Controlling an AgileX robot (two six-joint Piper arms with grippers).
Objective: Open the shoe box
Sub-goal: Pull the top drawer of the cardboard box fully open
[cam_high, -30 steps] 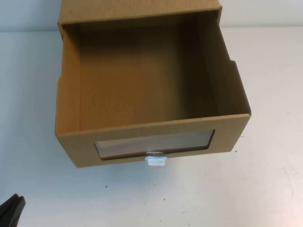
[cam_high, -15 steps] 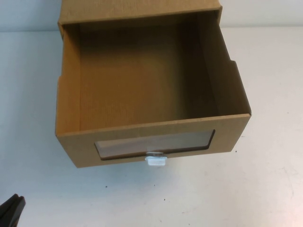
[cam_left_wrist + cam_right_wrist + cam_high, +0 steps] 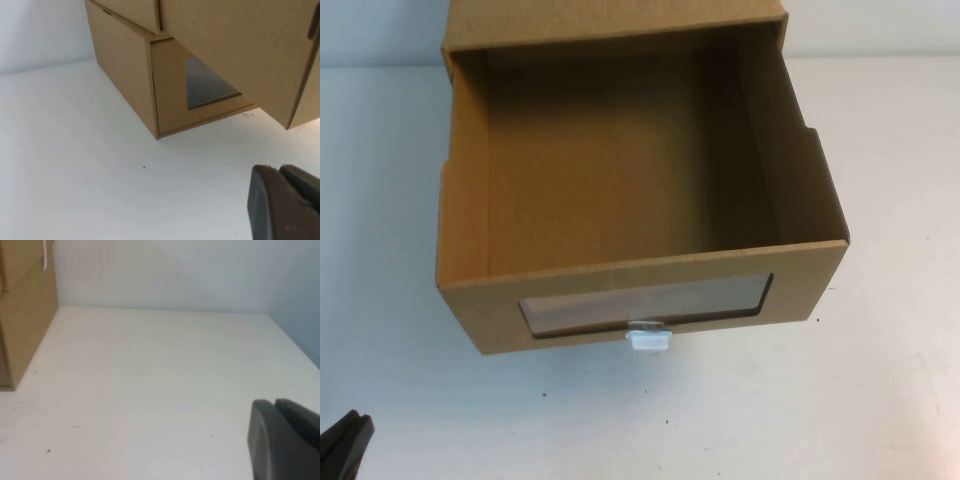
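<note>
Left gripper (image 3: 345,450) shows as a matte black wedge with a sharp edge, at the near left corner of the table (image 3: 880,400). On its wrist camera I see dark grey, blocky fingers (image 3: 267,205) with rounded tips. Right gripper (image 3: 276,407), right of the shoe box (image 3: 25,315), looks the same: smooth charcoal blocks.

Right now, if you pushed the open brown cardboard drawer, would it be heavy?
Probably light: the brown cardboard drawer looks empty. Its thin walls may bend if squeezed. It should slide easily in its cardboard housing. The left hand sits at the table's near-left corner; the right hand hangs over the table, apart from the drawer.
</note>
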